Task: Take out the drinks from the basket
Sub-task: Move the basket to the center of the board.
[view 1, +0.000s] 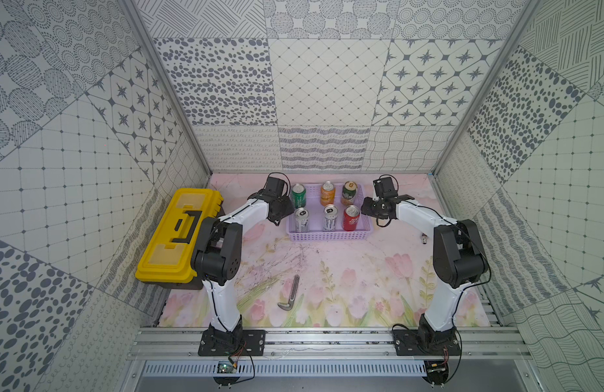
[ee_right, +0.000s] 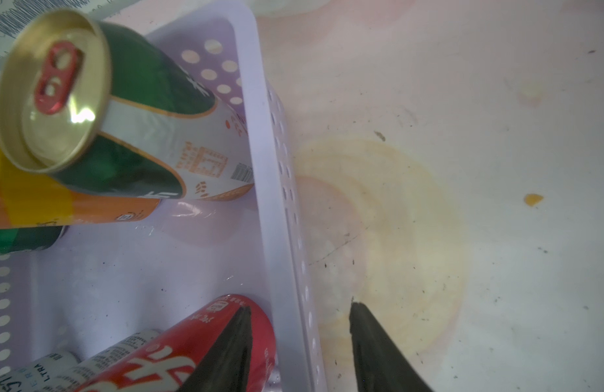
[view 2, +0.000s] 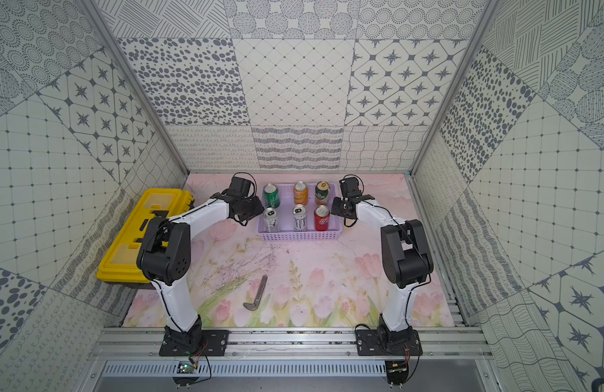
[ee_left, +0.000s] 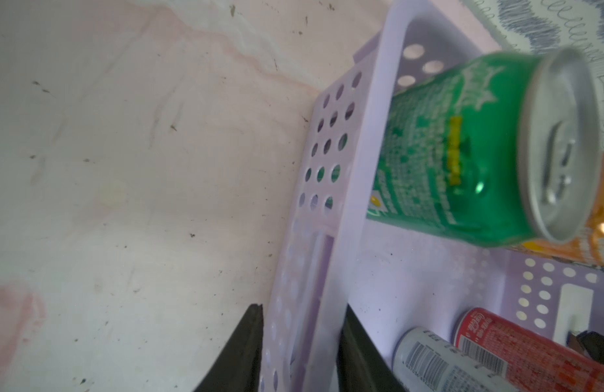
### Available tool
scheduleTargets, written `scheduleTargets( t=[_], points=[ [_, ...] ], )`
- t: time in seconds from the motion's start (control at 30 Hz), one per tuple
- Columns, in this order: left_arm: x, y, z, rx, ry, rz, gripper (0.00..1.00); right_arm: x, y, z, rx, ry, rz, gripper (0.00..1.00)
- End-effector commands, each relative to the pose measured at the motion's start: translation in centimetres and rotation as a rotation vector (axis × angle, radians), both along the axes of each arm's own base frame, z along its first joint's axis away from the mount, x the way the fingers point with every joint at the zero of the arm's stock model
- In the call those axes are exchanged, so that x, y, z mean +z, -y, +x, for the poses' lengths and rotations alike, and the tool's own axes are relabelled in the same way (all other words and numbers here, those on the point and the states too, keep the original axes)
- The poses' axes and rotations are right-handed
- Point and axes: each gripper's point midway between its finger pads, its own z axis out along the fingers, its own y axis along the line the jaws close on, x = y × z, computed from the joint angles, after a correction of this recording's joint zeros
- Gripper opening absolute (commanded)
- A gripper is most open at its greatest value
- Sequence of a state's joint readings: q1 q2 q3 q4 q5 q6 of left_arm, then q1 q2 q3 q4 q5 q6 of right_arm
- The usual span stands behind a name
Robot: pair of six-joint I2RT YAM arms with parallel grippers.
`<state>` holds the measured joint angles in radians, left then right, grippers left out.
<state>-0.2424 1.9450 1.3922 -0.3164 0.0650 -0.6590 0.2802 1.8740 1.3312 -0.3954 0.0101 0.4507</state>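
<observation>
Left gripper (ee_left: 302,305) has its two dark fingers closed narrowly onto the left end wall of the basket (view 1: 329,235), one finger outside and one inside. The right gripper (ee_right: 300,304) straddles the opposite end wall, with a gap visible on the outer side, so it is part open and not clamped.

The lavender basket sits at the far middle of the tabletop (view 1: 344,271), close to the back wall. All six cans stand upright in it. The green can (view 1: 298,196), orange can (view 1: 327,194) and dark green and gold can (view 1: 349,193) form the back row. Two silver-white cans (view 1: 301,220) (view 1: 330,218) and the red can (view 1: 351,218) form the front row.

The tabletop is a pink floral mat, scuffed and flecked with dark specks, and it has a yellowish ring stain (ee_right: 412,237) by the basket's right end. A grey L-shaped tool (view 1: 292,293) lies near the front. A yellow toolbox (view 1: 178,234) rests at the left edge. Grey-and-white patterned panels (view 1: 327,85) enclose the cell on three sides, and an aluminium rail (view 1: 327,339) carries both arm bases.
</observation>
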Motion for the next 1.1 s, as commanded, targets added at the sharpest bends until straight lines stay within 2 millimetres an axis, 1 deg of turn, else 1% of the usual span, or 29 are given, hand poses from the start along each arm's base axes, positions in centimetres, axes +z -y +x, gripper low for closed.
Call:
scheduleTargets(
  t=[0.0, 0.03, 0.2, 0.3, 0.37, 0.4, 0.43, 0.63, 0.73, 0.87, 1.0, 1.07],
  points=[
    [-1.4, -0.7, -1.1, -0.004, -0.055, 0.079, 0.31, -0.3, -0.5, 0.2, 0.013, 0.007, -0.023, 0.42],
    [-1.4, -0.7, -1.1, -0.005, -0.057, 0.080, 0.27, -0.4, -0.6, 0.1, 0.016, 0.003, -0.022, 0.39],
    [-1.3, -0.4, -1.8, -0.007, -0.067, 0.088, 0.21, -1.0, -0.8, -0.5, 0.018, -0.012, -0.015, 0.25],
    [-1.3, -0.2, -2.2, -0.009, -0.074, 0.095, 0.14, -1.1, -0.9, -0.9, 0.017, -0.018, -0.002, 0.18],
    [-1.4, -0.1, -2.5, -0.010, -0.083, 0.093, 0.07, -1.1, -0.9, -1.3, 0.013, -0.018, 0.008, 0.09],
    [-1.4, 0.0, -2.6, -0.007, -0.088, 0.090, 0.01, -1.1, -1.0, -1.5, 0.012, -0.016, 0.016, 0.03],
    [-1.4, 0.0, -2.8, -0.007, -0.092, 0.086, 0.00, -1.0, -1.1, -1.6, 0.011, -0.014, 0.023, 0.00],
    [-1.0, 0.0, -4.5, 0.016, -0.105, 0.067, 0.00, -0.8, -1.9, -3.3, 0.016, -0.020, 0.043, 0.00],
    [-1.0, 0.5, -6.2, 0.005, -0.114, 0.073, 0.00, -0.5, -2.2, -4.4, 0.015, -0.023, 0.058, 0.00],
    [-1.6, 0.7, -8.5, -0.021, -0.131, 0.122, 0.00, -0.5, -2.7, -6.4, 0.009, -0.029, 0.059, 0.00],
    [-2.2, 1.0, -10.8, -0.031, -0.154, 0.131, 0.00, -1.0, -3.3, -8.6, 0.009, -0.046, 0.067, 0.00],
    [-2.3, 1.2, -11.8, -0.040, -0.154, 0.150, 0.00, -1.2, -3.3, -9.7, 0.000, -0.046, 0.065, 0.00]
  ],
)
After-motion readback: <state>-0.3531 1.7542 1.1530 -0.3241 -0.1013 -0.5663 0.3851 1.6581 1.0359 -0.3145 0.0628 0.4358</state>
